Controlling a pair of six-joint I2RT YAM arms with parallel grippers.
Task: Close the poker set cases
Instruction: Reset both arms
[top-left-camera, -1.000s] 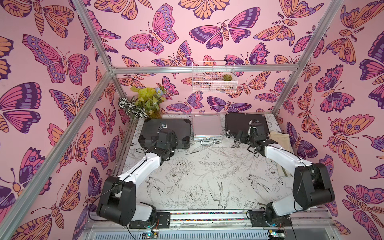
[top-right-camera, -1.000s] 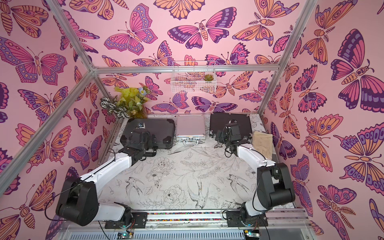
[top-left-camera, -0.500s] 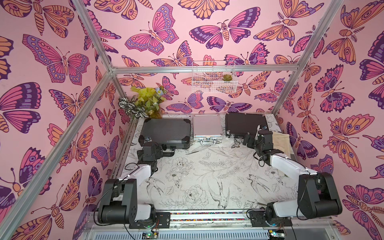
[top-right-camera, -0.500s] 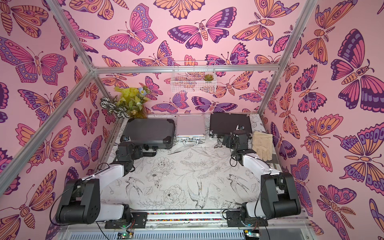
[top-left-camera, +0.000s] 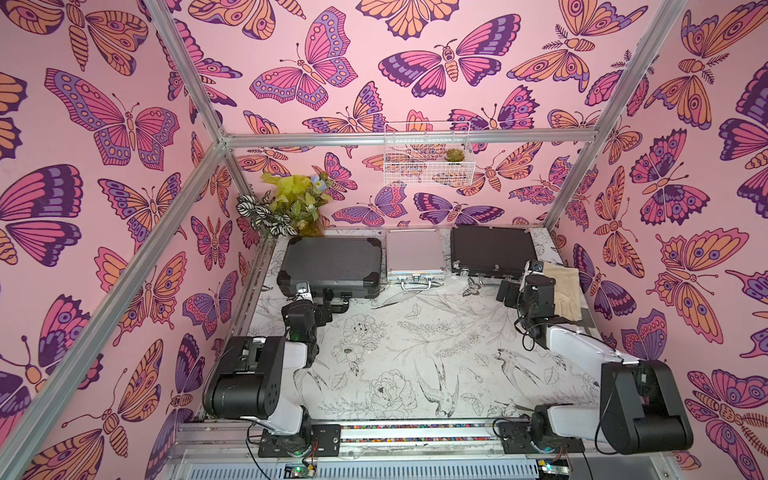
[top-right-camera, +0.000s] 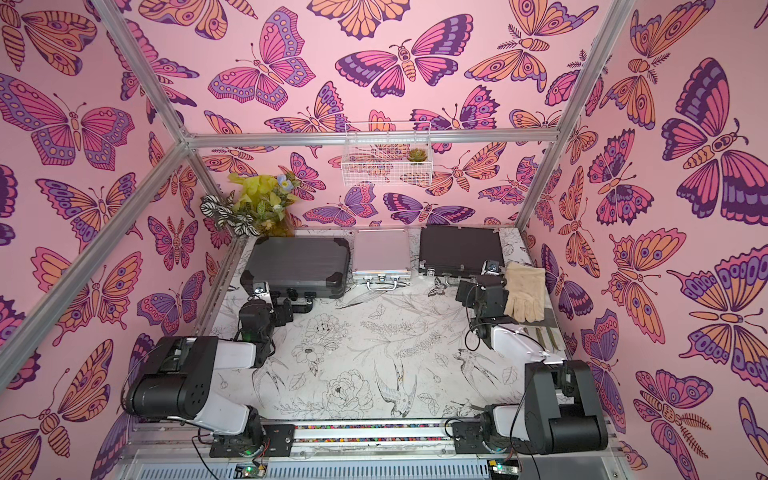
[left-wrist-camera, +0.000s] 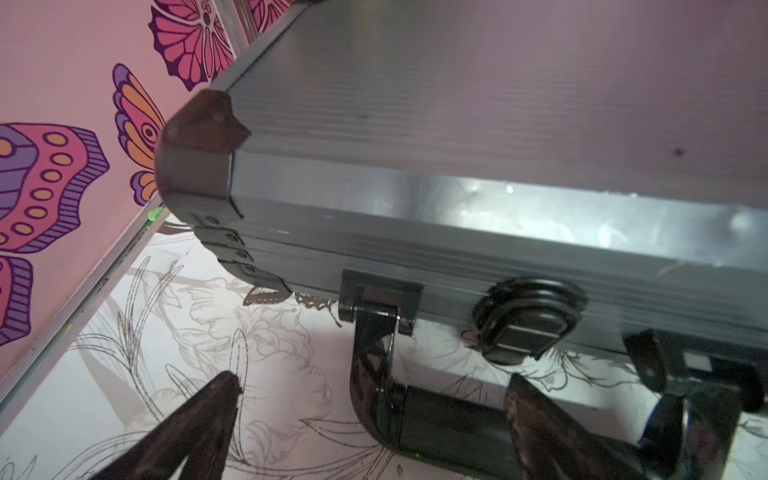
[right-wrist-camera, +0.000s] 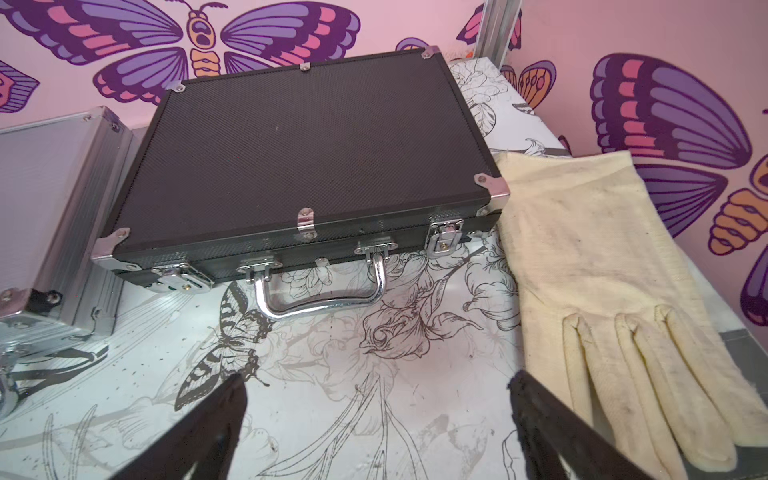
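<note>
A robot cell papered in pink butterfly print, seen from above. Nearest the viewer, the left arm (top-left-camera: 249, 378) and right arm (top-left-camera: 640, 399) are mounted at the front edge of a table (top-left-camera: 415, 353) covered in black-and-white flower and bird drawings.

The left claw (left-wrist-camera: 374, 380) sits low just in front of the dark-grey ribbed case (top-left-camera: 332, 262). Its fingers are spread wide and hold nothing. In the left wrist view the case's black handle (left-wrist-camera: 415, 424) lies between the fingers (whether a finger touches it cannot be told).

The right claw (right-wrist-camera: 376, 378) hovers over bare table near the right side, also spread wide and empty. A cream cloth glove (right-wrist-camera: 582, 270) lies flat just beside it, its cuff against the right end of the black case (right-wrist-camera: 299, 158).

Beyond the claws, three cases lie in a row along the back of the table, handles facing forward, lids down. The dark-grey ribbed case is at the left, the small silver case (top-left-camera: 415, 253) is in the middle, and the black case is at the right. On the black case, one silver latch (right-wrist-camera: 445, 235) stands flat against the front, while the other latch (right-wrist-camera: 183, 280) appears swung outward.

Farthest back, a leafy plant (top-left-camera: 291, 203) fills the far left corner, and a white wire basket (top-left-camera: 428, 160) on the rear wall holds a small succulent (top-left-camera: 455, 154).
</note>
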